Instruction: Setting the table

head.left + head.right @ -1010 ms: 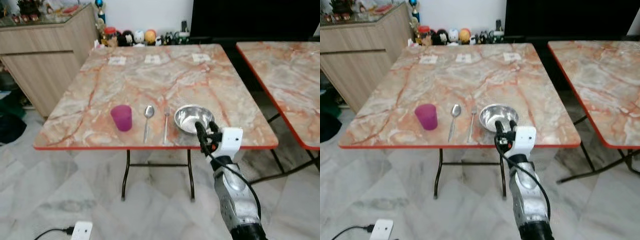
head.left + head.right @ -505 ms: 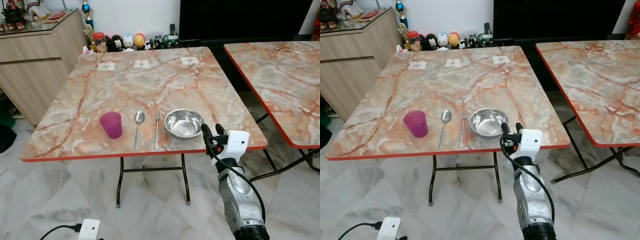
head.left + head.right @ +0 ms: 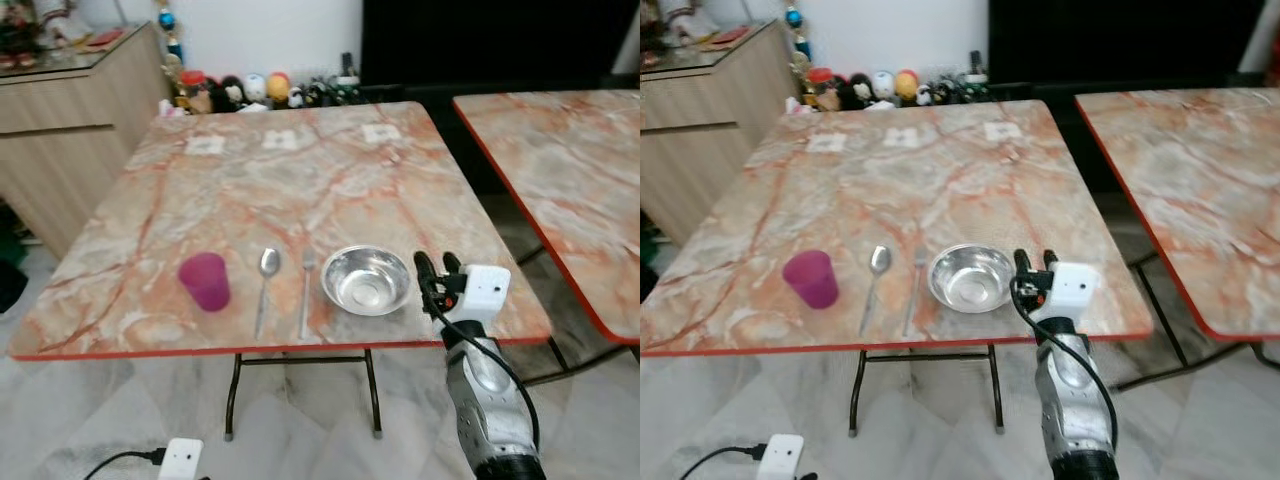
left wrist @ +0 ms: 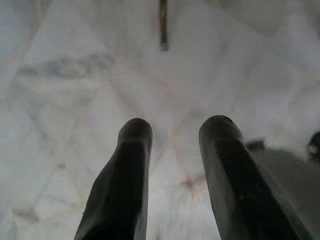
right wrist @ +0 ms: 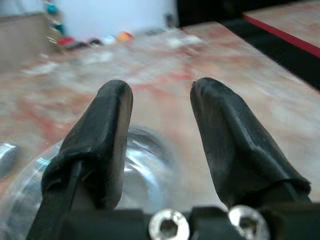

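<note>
Along the near edge of our marble tabletop (image 3: 300, 170) we see a purple cup (image 3: 204, 281), a spoon (image 3: 265, 285), a fork (image 3: 305, 289) and a steel bowl (image 3: 366, 280) in a row, each apart from the next. Our right hand (image 3: 434, 266) hovers just beside the bowl, toward the near right corner, its fingers (image 5: 107, 135) spread and empty. Our left hand (image 4: 175, 165) hangs over the tiled floor (image 4: 75, 75), fingers parted, gripping nothing.

silver right arm (image 3: 482, 385) with white wrist block, looping black cable, and black-fingered right claw (image 3: 434, 266).
</note>
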Available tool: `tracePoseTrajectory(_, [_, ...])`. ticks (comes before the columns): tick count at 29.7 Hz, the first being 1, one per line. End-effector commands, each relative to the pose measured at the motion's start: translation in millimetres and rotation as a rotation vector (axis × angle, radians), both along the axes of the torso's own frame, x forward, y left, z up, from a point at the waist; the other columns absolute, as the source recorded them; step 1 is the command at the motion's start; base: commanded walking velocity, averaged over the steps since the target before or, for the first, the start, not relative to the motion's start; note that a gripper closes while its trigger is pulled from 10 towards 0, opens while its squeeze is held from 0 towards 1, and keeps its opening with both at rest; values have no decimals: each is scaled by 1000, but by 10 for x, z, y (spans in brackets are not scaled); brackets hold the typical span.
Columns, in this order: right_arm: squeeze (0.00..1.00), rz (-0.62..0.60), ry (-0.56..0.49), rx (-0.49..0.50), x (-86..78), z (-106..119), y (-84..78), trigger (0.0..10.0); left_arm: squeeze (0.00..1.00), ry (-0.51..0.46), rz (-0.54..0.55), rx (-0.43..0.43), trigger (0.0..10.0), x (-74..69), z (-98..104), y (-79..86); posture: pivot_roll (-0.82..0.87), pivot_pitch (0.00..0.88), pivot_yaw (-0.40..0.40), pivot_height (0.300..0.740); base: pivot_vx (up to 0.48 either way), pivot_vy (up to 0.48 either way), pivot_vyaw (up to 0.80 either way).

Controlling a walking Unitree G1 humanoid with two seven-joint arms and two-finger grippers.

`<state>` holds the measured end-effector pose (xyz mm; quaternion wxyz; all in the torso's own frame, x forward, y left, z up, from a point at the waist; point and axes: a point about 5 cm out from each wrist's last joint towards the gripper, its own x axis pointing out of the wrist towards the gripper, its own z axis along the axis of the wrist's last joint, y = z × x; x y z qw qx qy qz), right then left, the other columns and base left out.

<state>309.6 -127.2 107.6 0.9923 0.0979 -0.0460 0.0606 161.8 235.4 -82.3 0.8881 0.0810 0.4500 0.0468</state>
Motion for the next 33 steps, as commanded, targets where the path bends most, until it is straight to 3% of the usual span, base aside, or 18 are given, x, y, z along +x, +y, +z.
tracePoseTrajectory(1, [0, -7, 10, 5, -20, -12, -32, 10000, 0, 29, 19, -7, 10000, -64, -34, -3, -124, 0, 55, 740, 0, 0, 0])
tracePoseTrajectory(8, [0, -16, 5, 22, -4, 31, -44, 10000, 0, 39, 24, -11, 10000, -86, -47, -14, -121, 0, 51, 740, 0, 0, 0])
tracePoseTrajectory(9, [839, -24, 5, 25, -5, 33, -52, 10000, 0, 45, 24, -12, 10000, -98, -53, -16, -121, 0, 51, 740, 0, 0, 0])
tracePoseTrajectory(10, [1000, -38, 5, 25, -9, 34, -62, 10000, 0, 48, 22, -13, 10000, -107, -57, -16, -120, 0, 52, 740, 0, 0, 0])
tracePoseTrajectory(12, [1000, -58, 21, 43, -15, 19, -81, 10000, 0, 52, 21, -12, 10000, -121, -62, -13, -118, 0, 51, 740, 0, 0, 0])
tracePoseTrajectory(13, [824, -72, 69, 73, -15, -23, -93, 10000, 0, 58, 21, -11, 10000, -141, -67, -3, -120, 0, 51, 740, 0, 0, 0])
tracePoseTrajectory(14, [824, -78, 86, 82, -14, -38, -97, 10000, 0, 60, 21, -11, 10000, -147, -68, 1, -120, 0, 51, 740, 0, 0, 0])
tracePoseTrajectory(15, [0, -86, 100, 107, -11, -52, -104, 10000, 0, 61, 21, -10, 10000, -152, -70, 4, -120, 0, 50, 740, 0, 0, 0])
tracePoseTrajectory(16, [0, -101, 134, 192, 4, -79, -121, 10000, 0, 64, 22, -9, 10000, -163, -72, 11, -118, 0, 52, 740, 0, 0, 0])
tracePoseTrajectory(22, [0, -152, 222, 299, 76, -142, -184, 10000, 0, 71, 19, -7, 10000, -185, -78, 19, -115, 0, 52, 740, 0, 0, 0])
tracePoseTrajectory(33, [0, -166, 301, 358, 118, -199, -187, 10000, 0, 77, 9, -6, 10000, -190, -83, 11, -108, 0, 50, 740, 0, 0, 0])
